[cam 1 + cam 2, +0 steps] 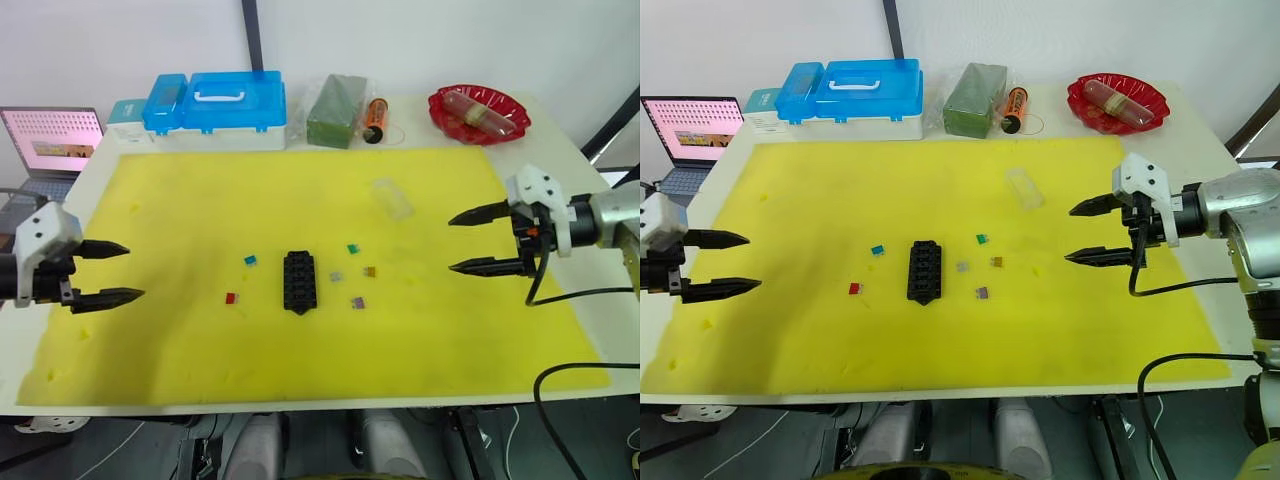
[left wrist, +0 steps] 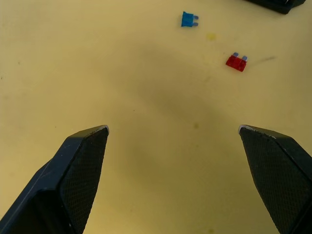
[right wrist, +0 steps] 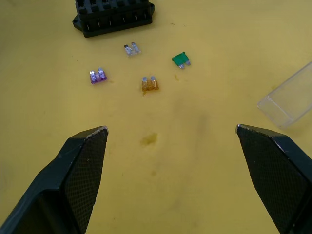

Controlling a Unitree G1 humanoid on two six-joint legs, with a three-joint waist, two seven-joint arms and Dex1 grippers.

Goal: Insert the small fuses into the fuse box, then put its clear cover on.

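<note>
You are looking at open yellow mat (image 1: pixel 200 200) on both sides of the frame; only the fuse box (image 1: pixel 299 281) and scattered fuses (image 1: pixel 352 249) are sitting at centre, the clear cover (image 1: pixel 392 198) lying upper right of them.

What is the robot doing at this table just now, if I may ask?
Nothing is held yet. The left gripper and right gripper hover open over the yellow mat, one at each side. The black fuse box lies mid-mat with six fuses loose around it: teal and red on its left, green, grey, orange and purple on its right. The clear cover lies apart, farther back.
</note>
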